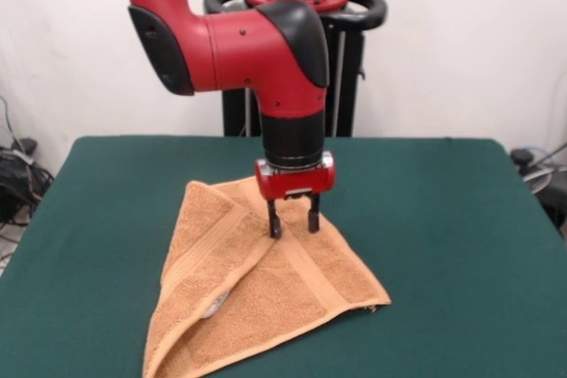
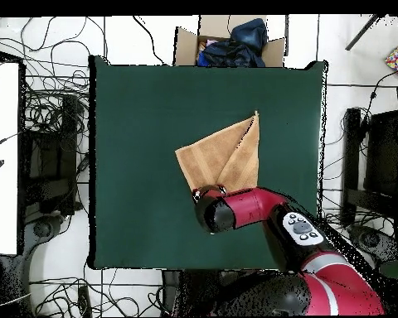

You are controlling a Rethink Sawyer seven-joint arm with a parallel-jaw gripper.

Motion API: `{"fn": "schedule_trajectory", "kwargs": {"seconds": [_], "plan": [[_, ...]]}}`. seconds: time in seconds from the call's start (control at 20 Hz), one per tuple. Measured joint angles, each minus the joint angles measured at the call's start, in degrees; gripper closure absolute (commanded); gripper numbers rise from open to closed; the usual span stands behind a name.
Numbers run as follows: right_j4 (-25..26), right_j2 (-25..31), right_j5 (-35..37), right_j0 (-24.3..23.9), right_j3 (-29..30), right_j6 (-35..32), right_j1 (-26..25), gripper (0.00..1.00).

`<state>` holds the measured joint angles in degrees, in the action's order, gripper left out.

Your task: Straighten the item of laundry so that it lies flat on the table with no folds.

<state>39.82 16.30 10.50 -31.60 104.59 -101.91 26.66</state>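
One towel (image 1: 266, 298) lies near the middle of the green table (image 1: 443, 219), folded over itself into a rough triangle with a white tag peeking from under the top flap. The gripper (image 1: 293, 221) stands upright with its parted fingers touching the towel's far edge, nothing between them. Beyond the table's near edge, a cardboard box (image 2: 229, 45) holds dark cloth, and cables (image 2: 49, 108) litter the floor.

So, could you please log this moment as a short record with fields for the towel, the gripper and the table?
towel: orange-tan towel, folded over itself into a rough triangle, not flat
gripper: gripper open, fingers pointing down at the towel's far part, nothing held
table: green table, towel near its middle
overhead: arm covers one end of the towel
task state: folds remain
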Motion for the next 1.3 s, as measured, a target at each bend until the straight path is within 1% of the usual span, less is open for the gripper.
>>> {"fn": "schedule_trajectory", "kwargs": {"seconds": [0.25, 0.9, 1.1, 1.3], "plan": [[0.0, 1.1, 1.0, -1.0, 0.0, 0.0, 0.0, 0.0], [0.0, 1.5, 1.9, -1.3, -0.2, 0.0, 0.0, 0.0], [0.0, 3.4, 4.0, -3.1, -0.3, 0.7, -0.2, 0.0], [0.0, 6.5, 7.9, -6.4, -1.0, 2.8, -0.7, 0.0]]}}
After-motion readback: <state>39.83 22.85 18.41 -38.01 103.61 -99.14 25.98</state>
